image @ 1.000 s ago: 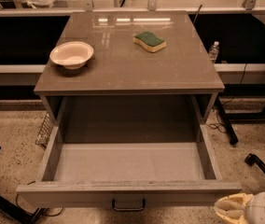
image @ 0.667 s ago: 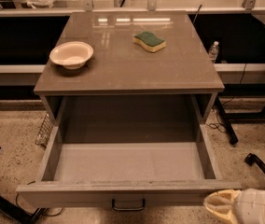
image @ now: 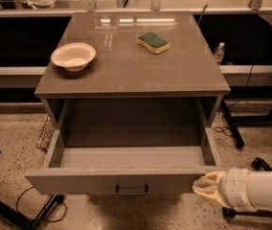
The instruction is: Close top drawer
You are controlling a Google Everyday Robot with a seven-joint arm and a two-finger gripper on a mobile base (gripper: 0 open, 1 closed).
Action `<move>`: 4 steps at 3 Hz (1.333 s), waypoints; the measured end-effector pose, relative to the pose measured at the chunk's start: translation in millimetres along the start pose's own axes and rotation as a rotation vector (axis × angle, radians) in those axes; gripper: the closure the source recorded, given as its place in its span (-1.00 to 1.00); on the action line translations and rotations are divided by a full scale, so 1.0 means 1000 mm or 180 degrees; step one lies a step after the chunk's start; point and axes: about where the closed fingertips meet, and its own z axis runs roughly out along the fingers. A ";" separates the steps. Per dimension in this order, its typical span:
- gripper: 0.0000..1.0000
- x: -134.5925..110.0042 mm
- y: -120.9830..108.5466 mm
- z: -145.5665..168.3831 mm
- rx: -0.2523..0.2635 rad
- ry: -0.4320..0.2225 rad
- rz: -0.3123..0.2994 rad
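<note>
The top drawer (image: 126, 157) of the grey-brown cabinet stands pulled far out, its pale grey tray empty. Its flat front panel (image: 78, 182) faces me with a small dark pull handle (image: 131, 190) at the centre. My gripper (image: 207, 186), pale and on a white arm coming in from the lower right, is right at the right end of the drawer's front panel, at or just in front of it.
On the cabinet top (image: 184, 71) sit a white bowl (image: 73, 56) at the left and a green-and-yellow sponge (image: 153, 42) at the back right. A water bottle (image: 219, 52) stands behind the cabinet's right side. Cables and black stand legs (image: 26, 214) lie on the speckled floor.
My gripper has moved left and slightly up from the lower right corner to the right end of the drawer front. The drawer has moved partly back in.
</note>
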 end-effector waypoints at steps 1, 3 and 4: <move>1.00 -0.011 -0.027 0.023 -0.0058 -0.0072 -0.0080; 1.00 -0.018 -0.096 0.070 -0.0082 -0.0231 -0.0052; 1.00 -0.028 -0.126 0.086 -0.0068 -0.0254 -0.0060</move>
